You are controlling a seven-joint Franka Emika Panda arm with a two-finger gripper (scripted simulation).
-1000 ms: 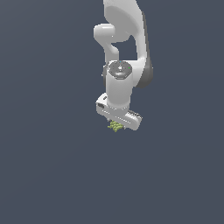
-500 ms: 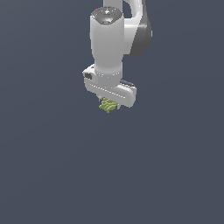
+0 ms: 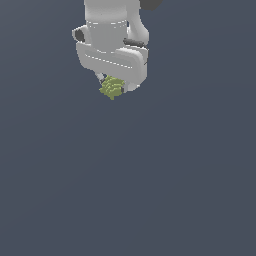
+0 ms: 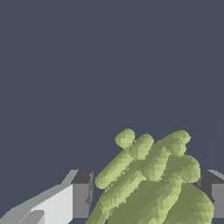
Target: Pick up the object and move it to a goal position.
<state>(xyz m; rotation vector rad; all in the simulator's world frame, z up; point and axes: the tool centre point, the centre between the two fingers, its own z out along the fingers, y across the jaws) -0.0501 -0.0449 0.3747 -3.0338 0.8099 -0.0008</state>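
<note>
The object (image 3: pixel 111 88) is a small yellow-green lump with ridged, striped layers. It hangs just under the white arm's hand, high in the exterior view and a little to its left. My gripper (image 3: pixel 114 86) is shut on the object, whose lower end sticks out below the hand. In the wrist view the object (image 4: pixel 153 179) fills the space between the two fingers; one dark-tipped finger (image 4: pixel 81 192) is on one side and the other finger (image 4: pixel 213 188) is on the opposite side. No goal marker shows in either view.
A plain dark grey-blue ground (image 3: pixel 150 190) lies below and around the arm. The white arm body (image 3: pixel 112 45) rises out of the frame above the hand.
The arm has carried the object higher and toward the exterior view's left. The hand looms larger now, and the object stays held between the fingers.
</note>
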